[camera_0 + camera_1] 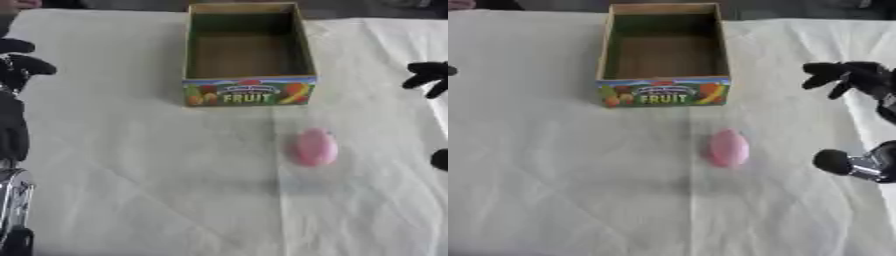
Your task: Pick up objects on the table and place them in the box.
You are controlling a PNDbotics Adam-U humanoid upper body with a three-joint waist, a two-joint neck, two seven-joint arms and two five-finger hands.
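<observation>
A pink egg-shaped object [728, 147] lies on the white cloth a little in front of the box and slightly to its right. The cardboard box [249, 93] stands open-topped at the far middle, with a colourful FRUIT label on its front wall, and nothing shows inside it. My right hand [857, 77] hovers at the right edge, level with the box front. Its fingers are relaxed and point left, its thumb [833, 161] is lower down, and it holds nothing. My left hand [19, 67] shows at the left edge, open and empty, far from the pink object.
The white cloth [131, 175] covers the whole table and has creases. The table's far edge runs just behind the box. My left thumb points down the left edge of the view.
</observation>
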